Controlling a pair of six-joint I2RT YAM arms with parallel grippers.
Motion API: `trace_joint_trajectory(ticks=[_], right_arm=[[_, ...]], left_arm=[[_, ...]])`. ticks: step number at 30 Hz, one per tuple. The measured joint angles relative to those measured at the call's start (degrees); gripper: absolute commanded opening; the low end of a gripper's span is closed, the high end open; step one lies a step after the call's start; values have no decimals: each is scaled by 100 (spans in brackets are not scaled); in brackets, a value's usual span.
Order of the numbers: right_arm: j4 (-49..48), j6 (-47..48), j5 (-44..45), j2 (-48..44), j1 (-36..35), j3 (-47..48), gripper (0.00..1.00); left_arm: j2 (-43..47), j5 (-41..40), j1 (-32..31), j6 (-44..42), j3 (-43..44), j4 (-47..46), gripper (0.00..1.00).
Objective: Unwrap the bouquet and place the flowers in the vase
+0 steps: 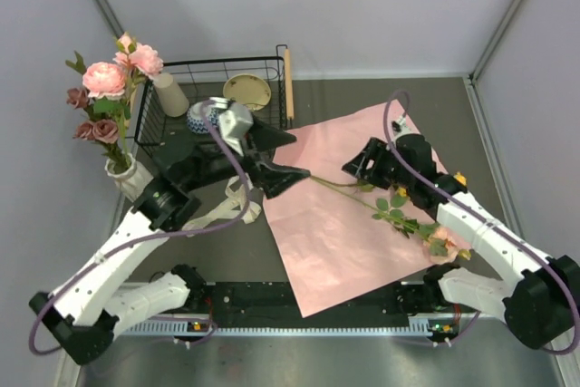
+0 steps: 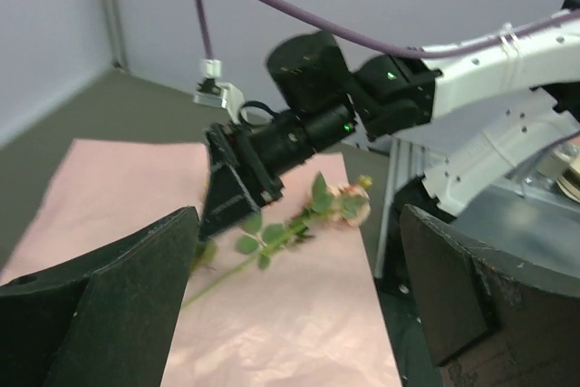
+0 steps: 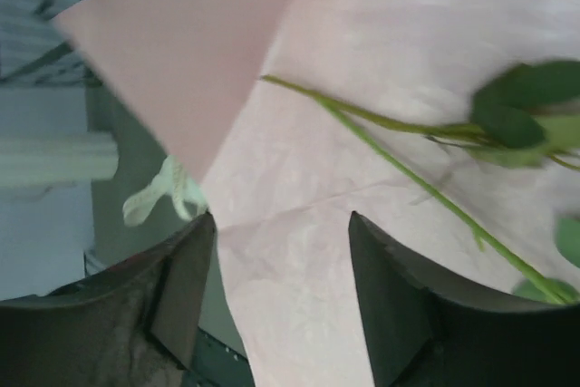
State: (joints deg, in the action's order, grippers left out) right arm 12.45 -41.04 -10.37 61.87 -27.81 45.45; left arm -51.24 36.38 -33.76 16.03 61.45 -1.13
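left gripper (image 2: 299, 251): nearest the lens, jaws spread wide, empty, over the paper's left edge
loose rose (image 1: 390, 210): pink, long leafy stem, lying across the paper from centre to lower right
right gripper (image 1: 356, 168): jaws apart, empty, by the stem's bare end
paper (image 1: 335, 260): pink, flat, mid-frame
vase (image 1: 127, 176): far left, upright, holding pink and mauve flowers (image 1: 109, 83)
ribbon (image 1: 220, 215): cream, left of paper

Pale grey walls (image 1: 317, 6) close the scene at the top and on both sides of the frame. Thin metal posts (image 1: 508, 15) stand in the upper corners. The table (image 1: 362, 97) is dark grey-green and evenly lit.
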Motion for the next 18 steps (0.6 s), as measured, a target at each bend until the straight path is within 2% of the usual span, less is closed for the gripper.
trace_joint_trajectory(ticks=[3, 7, 12, 18], right_arm=[[74, -938, 210, -61, 538, -597, 52], [417, -1926, 387, -66, 1014, -1300, 50], [638, -2776, 452, -199, 1034, -1801, 48], [691, -3320, 616, -339, 1036, -1982, 47]], left_arm=[[-457, -409, -798, -280, 31, 212, 93], [-1104, -1137, -1307, -625, 286, 660, 93], [-1661, -2295, -2013, -1300, 505, 1353, 93], [-2144, -3574, -2830, -2188, 605, 2085, 92]])
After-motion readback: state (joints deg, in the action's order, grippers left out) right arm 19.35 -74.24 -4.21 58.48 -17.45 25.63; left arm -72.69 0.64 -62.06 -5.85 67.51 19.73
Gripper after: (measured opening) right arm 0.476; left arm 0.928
